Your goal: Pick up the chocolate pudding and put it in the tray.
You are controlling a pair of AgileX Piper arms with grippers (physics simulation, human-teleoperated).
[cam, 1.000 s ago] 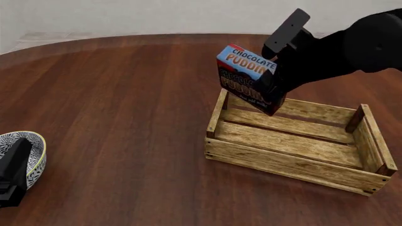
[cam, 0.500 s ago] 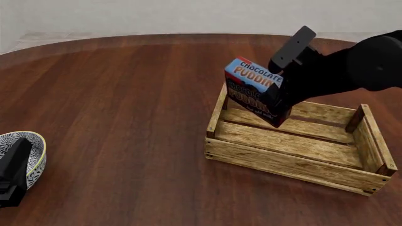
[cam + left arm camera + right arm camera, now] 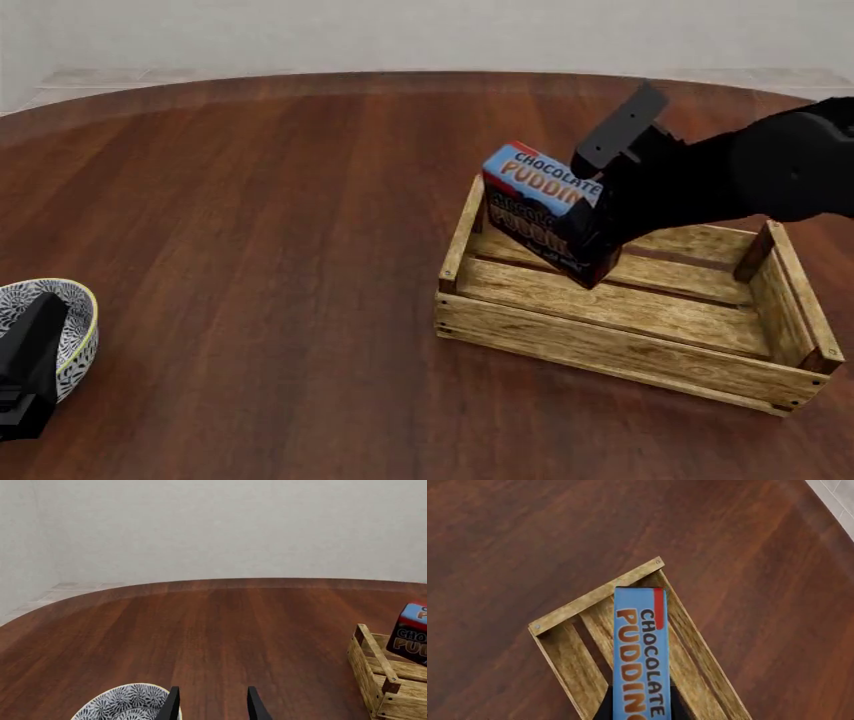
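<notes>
A: Both arms are plain matte black. The right hand carries a flat rectangular plate (dark grey, angled).

B: The left hand shows two thin black fingers.

This is a simulated tabletop test scene rather than a lived-in room: a smooth, evenly lit, dark reddish wood bench with a rounded far edge stands before a bare, pale wall and a strip of light tiled floor. The flat, clean rendering points to a simulator, and only a wooden tray and a patterned bowl sit on the bench.
</notes>
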